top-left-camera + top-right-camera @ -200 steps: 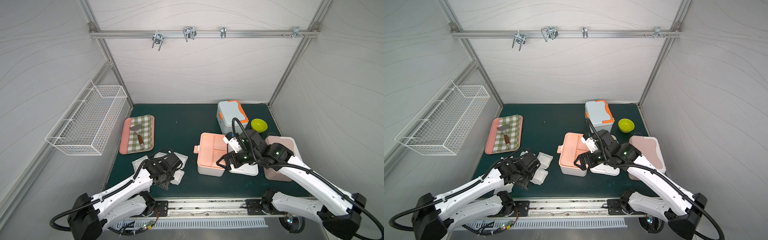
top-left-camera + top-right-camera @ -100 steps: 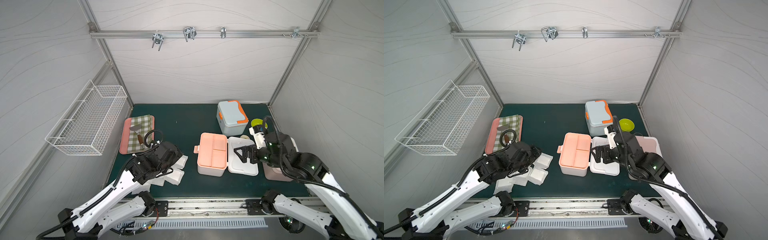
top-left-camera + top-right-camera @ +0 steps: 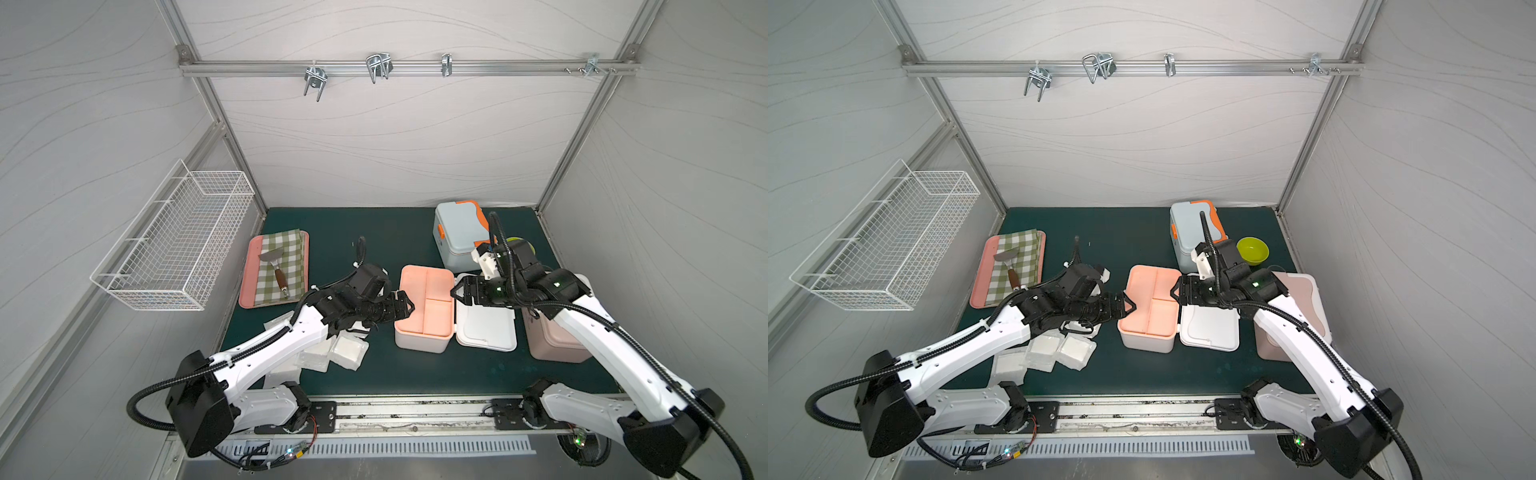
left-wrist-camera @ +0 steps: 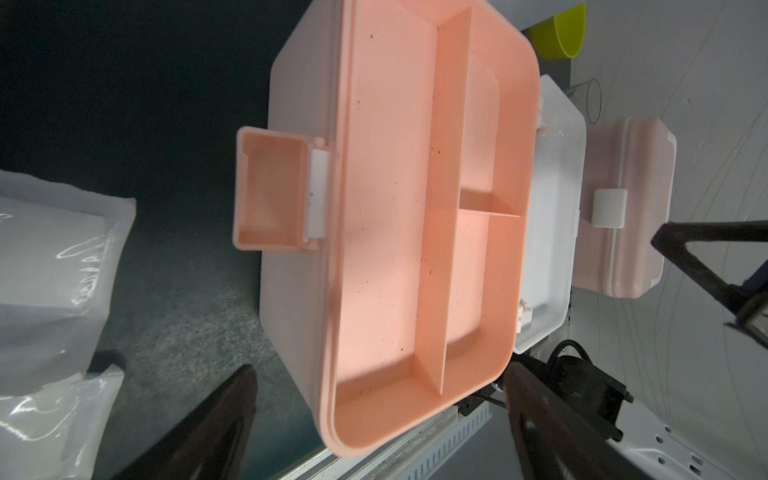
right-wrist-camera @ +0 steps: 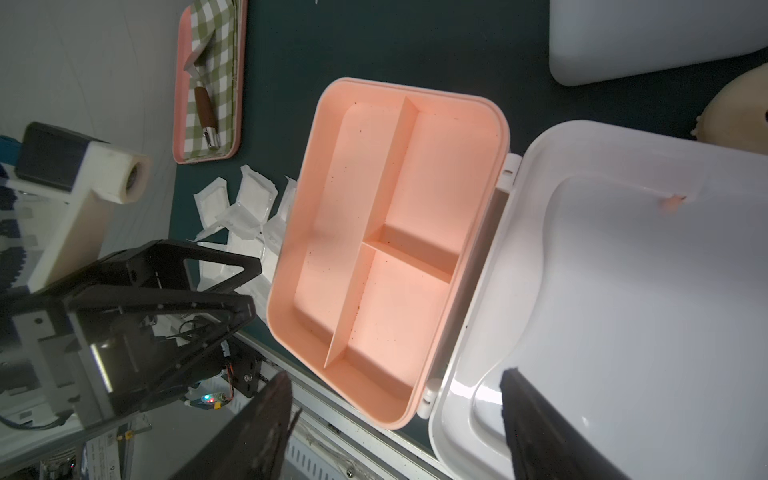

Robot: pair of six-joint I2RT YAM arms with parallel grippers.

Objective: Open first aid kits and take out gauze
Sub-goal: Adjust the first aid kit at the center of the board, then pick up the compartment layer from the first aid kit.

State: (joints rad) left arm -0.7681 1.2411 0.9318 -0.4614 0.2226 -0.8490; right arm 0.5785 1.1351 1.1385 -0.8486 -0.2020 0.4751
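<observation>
Left gripper (image 3: 407, 306): its jaws are standing wide apart, gripping nothing; it is hovering at the open kit's (image 3: 422, 316) left rim (contact cannot be told).
Right gripper (image 3: 455, 291): its jaws are standing apart and empty, hanging over the hinge line.
Open kit: it is sitting mid-table, its long axis running front to back, its latch (image 4: 270, 195) pointing toward the left arm, its white lid (image 3: 486, 332) lying flat on the right.
Gauze (image 3: 347, 353): the pads are lying piled left of the open kit, partly under the left arm.
</observation>
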